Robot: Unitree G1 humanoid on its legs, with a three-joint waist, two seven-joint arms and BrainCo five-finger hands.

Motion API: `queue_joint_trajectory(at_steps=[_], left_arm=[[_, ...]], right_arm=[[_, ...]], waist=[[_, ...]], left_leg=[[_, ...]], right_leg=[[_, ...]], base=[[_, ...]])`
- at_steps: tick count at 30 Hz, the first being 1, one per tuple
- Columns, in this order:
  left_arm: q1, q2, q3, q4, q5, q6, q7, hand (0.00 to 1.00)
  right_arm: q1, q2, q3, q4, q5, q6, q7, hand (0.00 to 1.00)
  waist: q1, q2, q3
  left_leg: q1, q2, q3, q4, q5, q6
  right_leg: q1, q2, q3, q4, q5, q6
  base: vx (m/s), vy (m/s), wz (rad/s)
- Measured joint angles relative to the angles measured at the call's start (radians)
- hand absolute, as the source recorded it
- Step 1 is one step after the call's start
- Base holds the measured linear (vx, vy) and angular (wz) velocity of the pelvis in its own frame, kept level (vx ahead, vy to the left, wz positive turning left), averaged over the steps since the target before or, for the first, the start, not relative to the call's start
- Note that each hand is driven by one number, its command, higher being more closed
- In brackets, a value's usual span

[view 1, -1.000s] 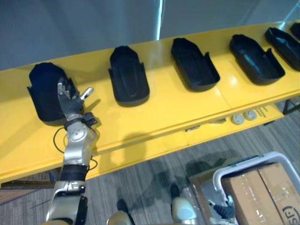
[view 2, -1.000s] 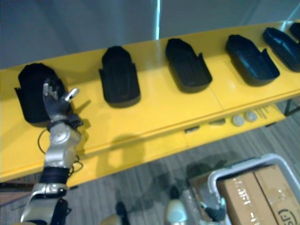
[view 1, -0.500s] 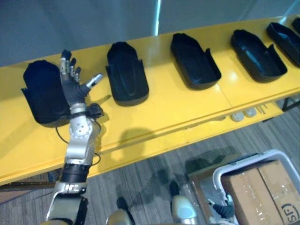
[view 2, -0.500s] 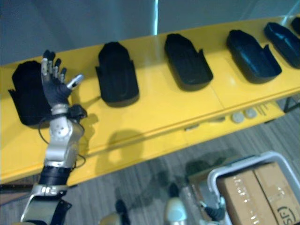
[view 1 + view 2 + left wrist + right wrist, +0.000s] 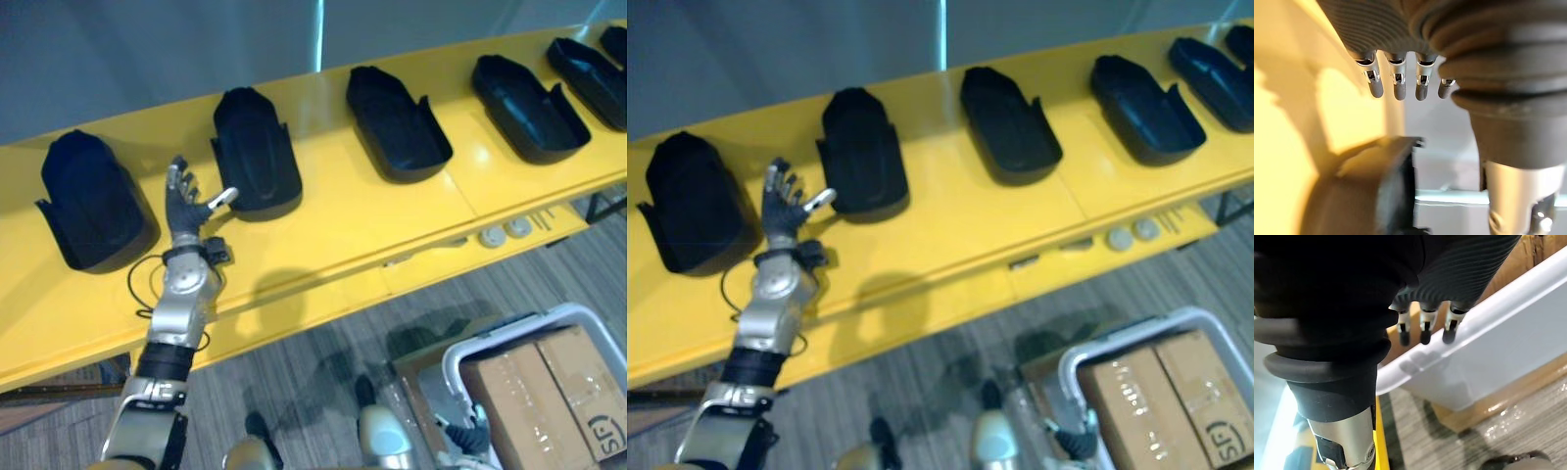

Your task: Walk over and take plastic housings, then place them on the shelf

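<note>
Beside a housing (image 5: 255, 162), left hand (image 5: 186, 208) spreads over bare shelf (image 5: 333, 225), seemingly clear.

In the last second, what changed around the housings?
The left hand moved right, from the leftmost housing toward the second housing. It is open and holds nothing. The leftmost housing turned slightly, the others stayed put, and the right hand hangs by the cart.
</note>
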Motion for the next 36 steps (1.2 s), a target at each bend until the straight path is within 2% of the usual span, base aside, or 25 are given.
queue_joint_trajectory(at_steps=[13,23,36], left_arm=[[-0.017,-0.008,0.091,0.064,0.002,-0.006,0.164,0.0],[-0.018,-0.011,0.127,0.078,0.002,-0.007,0.206,0.0],[-0.021,-0.011,0.159,0.074,0.002,-0.011,0.215,0.0]], right_arm=[[0.001,0.0,0.003,0.001,0.0,-0.002,-0.002,0.0],[0.001,0.0,0.03,0.001,0.0,-0.002,-0.014,0.0],[0.001,0.0,0.033,0.001,0.0,-0.002,-0.015,0.0]], waist=[[0.003,0.003,0.002],[0.003,0.003,0.003],[0.004,-0.001,0.018]], left_leg=[[-0.005,0.0,-0.004,0.003,-0.001,0.0],[-0.004,0.0,-0.006,0.004,-0.002,0.0],[-0.003,0.0,-0.006,0.005,-0.003,0.001]], right_leg=[[-0.003,-0.001,-0.003,0.002,-0.001,0.001],[-0.003,-0.002,-0.006,0.016,-0.013,0.011],[-0.003,-0.002,-0.006,0.017,-0.014,0.012]], base=[[0.0,0.0,0.0],[0.0,-0.001,0.0],[0.0,0.0,0.0]])
